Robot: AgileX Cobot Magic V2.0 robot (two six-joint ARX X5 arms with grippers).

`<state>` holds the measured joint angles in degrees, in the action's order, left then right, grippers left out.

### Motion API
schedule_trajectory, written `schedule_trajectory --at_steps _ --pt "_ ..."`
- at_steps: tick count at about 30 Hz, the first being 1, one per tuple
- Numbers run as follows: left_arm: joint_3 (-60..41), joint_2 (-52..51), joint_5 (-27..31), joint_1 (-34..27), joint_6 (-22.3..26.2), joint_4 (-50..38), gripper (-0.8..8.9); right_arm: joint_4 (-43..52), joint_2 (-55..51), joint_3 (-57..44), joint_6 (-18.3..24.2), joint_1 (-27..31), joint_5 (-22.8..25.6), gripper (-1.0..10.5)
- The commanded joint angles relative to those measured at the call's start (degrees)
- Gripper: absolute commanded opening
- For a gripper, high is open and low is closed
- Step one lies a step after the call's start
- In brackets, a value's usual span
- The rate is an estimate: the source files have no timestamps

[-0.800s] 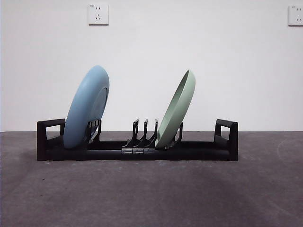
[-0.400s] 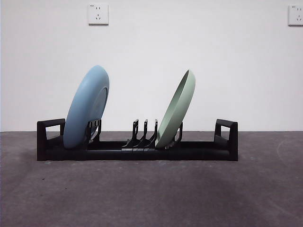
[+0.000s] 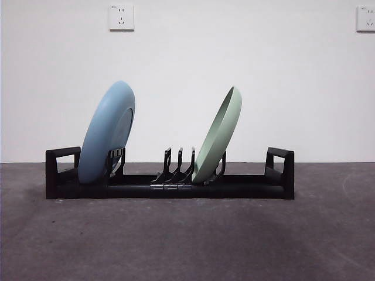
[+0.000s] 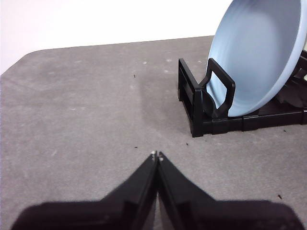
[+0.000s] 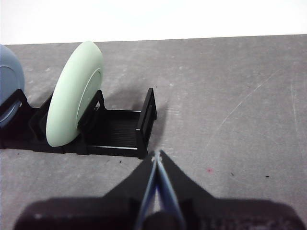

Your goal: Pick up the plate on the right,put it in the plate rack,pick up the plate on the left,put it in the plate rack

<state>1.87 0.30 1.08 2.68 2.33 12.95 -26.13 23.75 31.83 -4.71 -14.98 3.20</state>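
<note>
Two plates stand in the plate rack (image 3: 170,181) in the front view. The blue plate (image 3: 107,133) sits near one loop end, tilted, its rim resting against the divider prongs. The green plate (image 3: 218,136) sits past the middle prongs, tilted the same way. The rack rests flat on the grey counter (image 3: 187,240). Two wall sockets (image 3: 121,17) show on the white wall behind. Neither hand appears in this view.

Left wrist view: the left hand (image 4: 157,155) hovers above bare counter (image 4: 86,105), jaws pressed fully together at the tips, holding nothing. The rack's loop end (image 4: 201,103) lies ahead of the hand and off to one side, apart from it. The blue plate (image 4: 259,52) leans in the slot just behind that loop end, its concave face toward the hand.

Right wrist view: the right hand (image 5: 157,155) has its jaws closed tip to tip and grips nothing. The opposite loop end of the rack (image 5: 146,120) lies just ahead of the fingertips, not touching. The green plate (image 5: 74,93) stands further along the rack, beyond an open stretch of its base. An edge of the blue plate (image 5: 9,81) shows beyond it.
</note>
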Motion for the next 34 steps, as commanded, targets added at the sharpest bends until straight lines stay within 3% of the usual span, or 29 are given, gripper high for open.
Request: schedule_trajectory --at_steps 1,15,19,23,27,34 --pt "-0.9 -0.2 0.1 -0.2 -0.5 -0.5 -0.01 0.2 -0.1 -0.2 -0.3 -0.1 0.2 0.0" --pt "-0.9 -0.2 0.1 -0.2 -0.5 -0.5 -0.01 0.2 -0.9 -0.2 -0.3 0.0 0.3 0.0" --pt "-0.9 -0.2 0.1 -0.2 -0.5 -0.5 -0.01 1.3 -5.0 -1.4 4.7 1.0 1.2 0.0" --pt "-0.9 -0.2 0.1 -0.2 -0.5 -0.5 -0.02 7.0 -11.4 -7.7 4.7 4.0 0.6 0.0" --pt "-0.9 -0.2 0.1 -0.2 -0.5 -0.5 -0.02 13.8 -17.6 -16.9 5.0 8.0 -5.2 0.0" --pt "-0.9 -0.2 0.2 -0.2 -0.5 -0.5 -0.02 15.3 -23.5 -26.8 5.0 8.2 -7.6 0.0"
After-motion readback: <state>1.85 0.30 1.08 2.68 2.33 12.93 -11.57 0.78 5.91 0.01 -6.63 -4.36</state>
